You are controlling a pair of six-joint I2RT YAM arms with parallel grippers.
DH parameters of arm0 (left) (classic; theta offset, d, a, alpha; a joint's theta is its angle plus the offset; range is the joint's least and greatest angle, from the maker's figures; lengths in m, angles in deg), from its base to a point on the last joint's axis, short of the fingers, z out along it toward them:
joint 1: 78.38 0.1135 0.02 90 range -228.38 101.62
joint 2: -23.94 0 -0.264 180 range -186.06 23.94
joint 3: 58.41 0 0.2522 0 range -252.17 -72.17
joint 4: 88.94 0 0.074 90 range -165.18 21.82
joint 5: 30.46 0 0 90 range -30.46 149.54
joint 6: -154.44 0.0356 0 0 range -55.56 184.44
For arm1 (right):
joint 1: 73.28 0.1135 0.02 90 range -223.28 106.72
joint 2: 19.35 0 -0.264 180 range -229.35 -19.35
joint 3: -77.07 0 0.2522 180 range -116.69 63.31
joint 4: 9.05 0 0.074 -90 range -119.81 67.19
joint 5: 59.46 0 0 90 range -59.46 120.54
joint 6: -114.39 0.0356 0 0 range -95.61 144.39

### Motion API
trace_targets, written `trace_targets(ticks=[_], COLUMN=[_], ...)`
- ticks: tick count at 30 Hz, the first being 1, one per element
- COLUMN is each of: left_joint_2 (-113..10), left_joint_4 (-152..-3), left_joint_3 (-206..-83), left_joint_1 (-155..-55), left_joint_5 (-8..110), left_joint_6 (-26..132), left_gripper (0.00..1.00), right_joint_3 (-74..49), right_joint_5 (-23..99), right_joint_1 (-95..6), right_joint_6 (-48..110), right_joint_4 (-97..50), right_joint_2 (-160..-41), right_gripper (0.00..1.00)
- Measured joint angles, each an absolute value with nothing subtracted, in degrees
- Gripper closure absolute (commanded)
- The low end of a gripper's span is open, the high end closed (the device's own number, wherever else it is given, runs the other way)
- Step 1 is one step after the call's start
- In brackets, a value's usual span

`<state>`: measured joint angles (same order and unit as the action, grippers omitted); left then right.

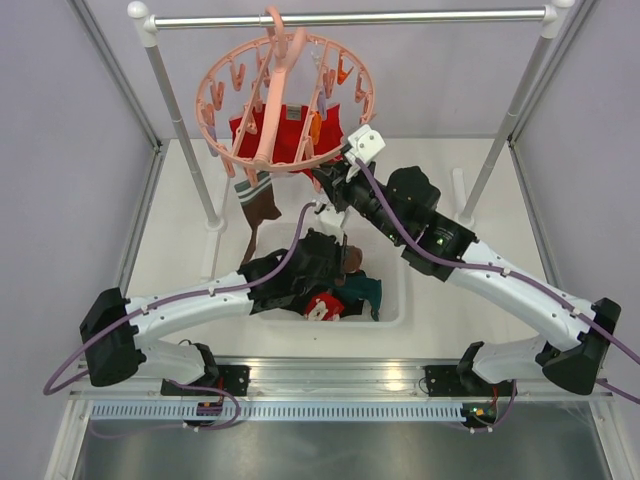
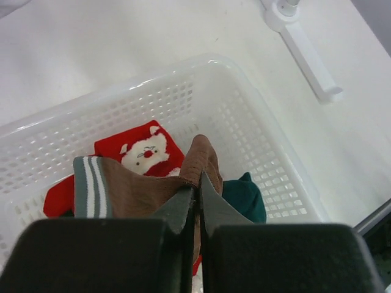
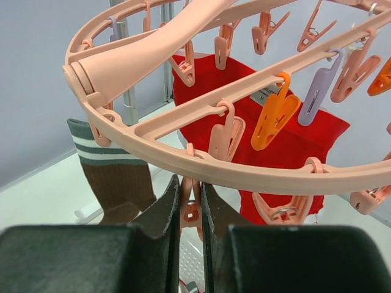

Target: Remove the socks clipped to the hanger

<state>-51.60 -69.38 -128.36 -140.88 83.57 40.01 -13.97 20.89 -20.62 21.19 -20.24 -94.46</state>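
Left hand (image 2: 197, 190) is clamped shut on a brown sock (image 2: 143, 192) over the white basket (image 2: 263, 128) on the table (image 2: 122, 43). Right hand (image 3: 190, 186) pinches a pink clip (image 3: 191, 210) beneath the hanger (image 3: 183, 160). Red socks (image 3: 293, 143) and a hanging brown sock (image 3: 119, 180) crowd behind.

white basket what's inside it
In the white basket: a red bear-face sock, a dark teal sock and, over them, a brown striped sock pinched by the left gripper. That sock and gripper hide whatever lies beneath.

- Lighting: bright, even, diffuse (overhead source); shadows faint.
- Glare: mild sheen on basket (image 2: 208, 59) rim, rail (image 1: 350, 17).
- Focus: overhead view sharp; left gripper (image 2: 197, 190), right gripper (image 3: 189, 186) dark, soft-edged.
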Motion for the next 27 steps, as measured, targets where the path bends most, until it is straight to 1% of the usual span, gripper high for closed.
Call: trace_targets(ticks=[5,9,10,11,13,14,17,20,24,27], left_joint_2=[-51.32,-51.3,-51.3,-51.3,-51.34,-51.34,-51.34,-50.97,-49.11,-47.39], left_joint_4=[-67.98,-66.63,-66.36,-65.97,-65.27,-64.86,-64.46,-64.48,-64.24,-64.31], left_joint_3=[-125.56,-121.73,-120.84,-119.98,-118.72,-118.32,-117.8,-117.73,-117.73,-117.75], left_joint_1=[-139.92,-136.27,-134.96,-133.8,-132.07,-131.72,-131.79,-131.81,-131.92,-132.62], left_joint_5=[85.04,84.8,84.47,84.34,83.77,83.31,82.26,81.54,80.99,79.46], left_joint_6=[38.07,34.88,34.09,33.48,32.3,31.88,30.99,30.75,30.86,31.62], left_gripper=[0.98,0.96,0.93,0.82,0.7,0.58,0.4,0.32,0.3,0.3], right_joint_3=[-13.97,-13.97,-13.97,-13.97,-13.95,-13.92,-13.86,-13.86,-13.86,-13.86], right_joint_5=[19.71,18.53,18.14,17.83,17.11,16.65,15.36,14.09,12.91,12.32], right_joint_1=[-20.62,-20.62,-20.62,-20.62,-20.62,-20.62,-20.62,-20.62,-20.62,-20.62], right_joint_6=[21.19,21.17,21.17,21.15,21.15,21.15,21.15,21.12,21.1,21.08], right_joint_4=[-20.24,-20.29,-20.33,-20.33,-20.37,-20.37,-20.51,-20.59,-20.72,-20.72], right_joint_2=[-93.79,-93.48,-93.41,-93.35,-93.24,-93.17,-93.0,-92.87,-92.76,-92.74], right_gripper=[0.92,0.92,0.92,0.92,0.92,0.92,0.92,0.92,0.92,0.92])
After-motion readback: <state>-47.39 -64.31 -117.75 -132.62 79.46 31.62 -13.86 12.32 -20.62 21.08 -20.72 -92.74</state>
